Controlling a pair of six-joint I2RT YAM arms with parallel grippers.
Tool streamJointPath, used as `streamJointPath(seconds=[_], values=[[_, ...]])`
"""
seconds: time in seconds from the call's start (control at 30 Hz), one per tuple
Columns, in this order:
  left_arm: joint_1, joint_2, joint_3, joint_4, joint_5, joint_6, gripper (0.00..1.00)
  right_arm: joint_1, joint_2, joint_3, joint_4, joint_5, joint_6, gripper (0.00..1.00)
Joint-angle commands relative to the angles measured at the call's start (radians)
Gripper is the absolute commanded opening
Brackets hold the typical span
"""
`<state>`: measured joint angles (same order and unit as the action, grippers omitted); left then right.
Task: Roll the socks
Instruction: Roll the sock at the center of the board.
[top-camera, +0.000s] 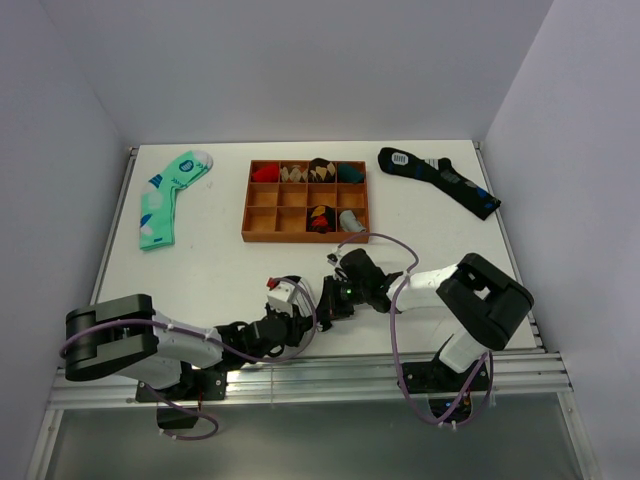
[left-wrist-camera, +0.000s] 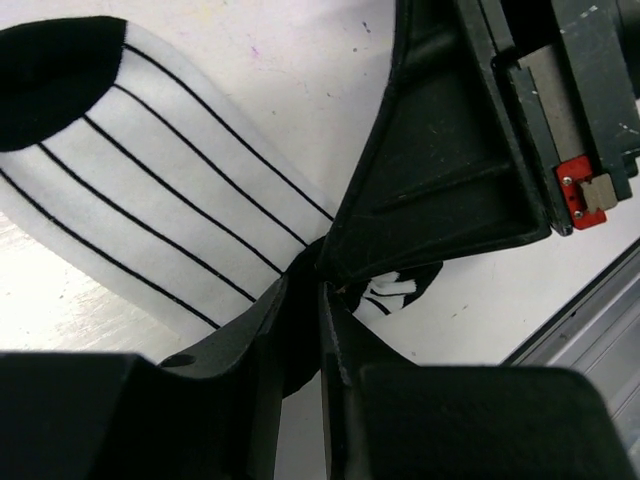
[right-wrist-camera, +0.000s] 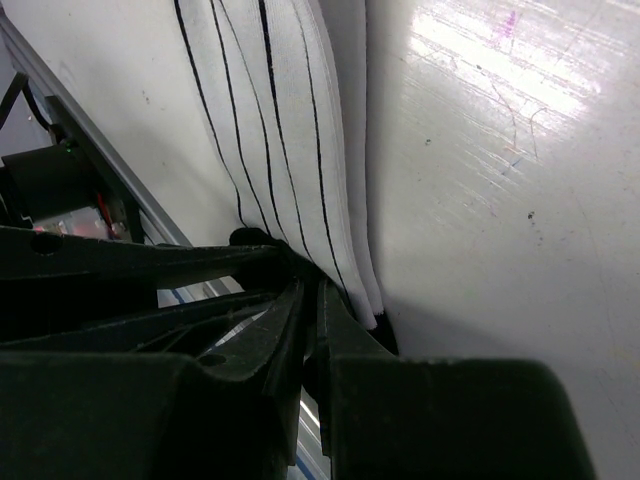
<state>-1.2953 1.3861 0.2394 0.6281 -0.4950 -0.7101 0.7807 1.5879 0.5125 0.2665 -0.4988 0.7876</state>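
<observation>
The white sock with thin black stripes (left-wrist-camera: 170, 190) lies flat on the white table, its black toe at the upper left of the left wrist view. My left gripper (left-wrist-camera: 320, 285) is closing on the sock. My right gripper (right-wrist-camera: 305, 290) is shut on the black end of the same sock (right-wrist-camera: 280, 110), which runs away from it. In the top view the two grippers, left (top-camera: 305, 315) and right (top-camera: 335, 298), meet tip to tip near the table's front edge and hide the sock.
A wooden compartment tray (top-camera: 246, 205) holding several rolled socks stands at the back middle. A mint green sock (top-camera: 165, 200) lies at the back left. A long black sock with blue patches (top-camera: 440, 180) lies at the back right. The metal front rail (top-camera: 300, 385) runs just in front of the grippers.
</observation>
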Motion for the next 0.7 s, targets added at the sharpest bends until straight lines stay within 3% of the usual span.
streamJointPath(seconds=[0.0, 0.33, 0.67], values=[[0.004, 0.011, -0.028, -0.008, -0.059, -0.054, 0.24, -0.008, 0.064, -0.037, -0.124, 0.16, -0.065, 0.0], [0.004, 0.01, -0.031, -0.059, -0.109, -0.098, 0.2, -0.006, 0.064, -0.078, -0.075, 0.164, -0.051, 0.0], [0.013, 0.056, 0.034, -0.194, -0.077, -0.155, 0.0, -0.004, 0.034, -0.127, -0.032, 0.157, -0.039, 0.0]])
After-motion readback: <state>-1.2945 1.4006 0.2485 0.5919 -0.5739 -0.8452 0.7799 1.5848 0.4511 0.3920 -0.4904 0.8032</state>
